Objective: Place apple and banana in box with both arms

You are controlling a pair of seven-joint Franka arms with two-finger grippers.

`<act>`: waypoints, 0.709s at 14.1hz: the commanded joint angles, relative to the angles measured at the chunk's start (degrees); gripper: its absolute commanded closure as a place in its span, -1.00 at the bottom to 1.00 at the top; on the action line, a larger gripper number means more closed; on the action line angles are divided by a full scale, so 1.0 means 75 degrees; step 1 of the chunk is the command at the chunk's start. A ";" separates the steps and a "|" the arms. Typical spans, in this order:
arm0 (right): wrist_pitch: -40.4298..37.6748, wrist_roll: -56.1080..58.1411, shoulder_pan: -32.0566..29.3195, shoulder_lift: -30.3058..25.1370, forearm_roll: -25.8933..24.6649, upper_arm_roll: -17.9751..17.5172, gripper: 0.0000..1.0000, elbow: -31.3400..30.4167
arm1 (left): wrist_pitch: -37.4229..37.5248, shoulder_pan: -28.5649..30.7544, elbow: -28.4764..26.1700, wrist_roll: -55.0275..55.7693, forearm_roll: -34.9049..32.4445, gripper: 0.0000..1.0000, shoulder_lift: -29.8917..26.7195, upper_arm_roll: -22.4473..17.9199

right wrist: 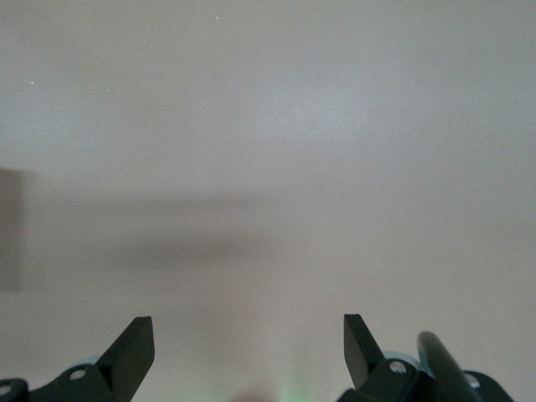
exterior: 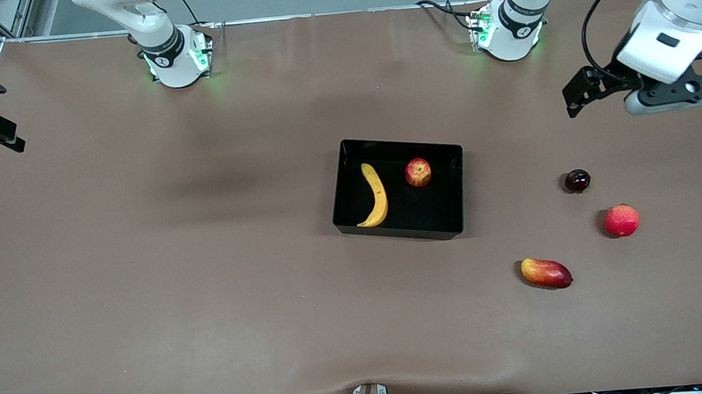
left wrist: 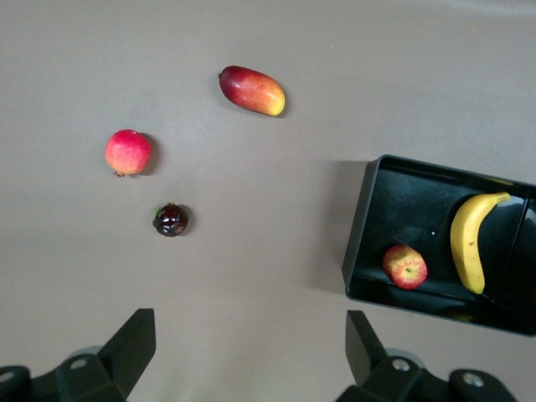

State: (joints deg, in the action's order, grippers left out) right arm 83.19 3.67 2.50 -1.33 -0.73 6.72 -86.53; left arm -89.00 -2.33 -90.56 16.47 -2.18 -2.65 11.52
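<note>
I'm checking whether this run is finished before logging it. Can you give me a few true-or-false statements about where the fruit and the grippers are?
1. The banana lies in the box. True.
2. The apple sits on the table outside the box. False: it is in the box, beside the banana.
3. The left gripper holds a fruit. False: its fingers are open and empty.
4. The right gripper is open over bare table. True.
5. The mango-like fruit is in the box. False: it lies on the table.

Dark round fruit (exterior: 577, 180), pink-red fruit (exterior: 621, 220), mango-like fruit (exterior: 546, 273) — apart on the table (exterior: 146, 267).
</note>
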 commanded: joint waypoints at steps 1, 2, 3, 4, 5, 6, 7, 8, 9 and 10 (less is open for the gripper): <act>0.0006 0.0038 -0.0098 -0.0174 0.0156 -0.0029 -1.00 -0.0111 | -0.0028 -0.0053 -0.0440 -0.0133 0.0185 -1.00 -0.0443 -0.0118; 0.0006 0.0038 -0.0098 -0.0174 0.0156 -0.0029 -1.00 -0.0123 | -0.0005 -0.0041 -0.0441 -0.0203 0.0244 -1.00 -0.0478 -0.0118; 0.0006 0.0038 -0.0098 -0.0174 0.0156 -0.0029 -1.00 -0.0123 | 0.0007 0.0040 -0.0441 -0.0435 0.0256 -1.00 -0.0490 -0.0118; 0.0006 0.0038 -0.0098 -0.0174 0.0156 -0.0029 -1.00 -0.0123 | 0.0030 0.0134 -0.0441 -0.0658 0.0256 -1.00 -0.0501 -0.0130; 0.0006 0.0038 -0.0133 -0.0174 0.0156 -0.0029 -1.00 -0.0123 | 0.0100 0.0309 -0.0429 -0.0892 0.0256 -1.00 -0.0502 -0.0119; 0.0006 0.0038 -0.0145 -0.0174 0.0156 -0.0029 -1.00 -0.0123 | 0.0113 0.0438 -0.0429 -0.1080 0.0268 -1.00 -0.0502 -0.0107; 0.0006 0.0038 -0.0145 -0.0174 0.0156 -0.0029 -1.00 -0.0123 | 0.0113 0.0463 -0.0417 -0.1210 0.0326 -1.00 -0.0502 -0.0118; 0.0006 0.0038 -0.0157 -0.0174 0.0156 -0.0029 -1.00 -0.0123 | 0.0113 0.0475 -0.0382 -0.1211 0.0350 -1.00 -0.0502 -0.0142; 0.0006 0.0038 -0.0157 -0.0174 0.0156 -0.0029 -1.00 -0.0123 | 0.0113 0.0521 -0.0359 -0.1211 0.0361 -1.00 -0.0490 -0.0142; 0.0006 0.0038 -0.0157 -0.0174 0.0156 -0.0029 -1.00 -0.0123 | 0.0113 0.0591 -0.0324 -0.1234 0.0361 -1.00 -0.0467 -0.0142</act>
State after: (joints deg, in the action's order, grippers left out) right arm 83.19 3.67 2.36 -1.33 -0.73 6.96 -86.53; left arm -88.59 1.27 -92.43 8.39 -0.67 -4.80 10.47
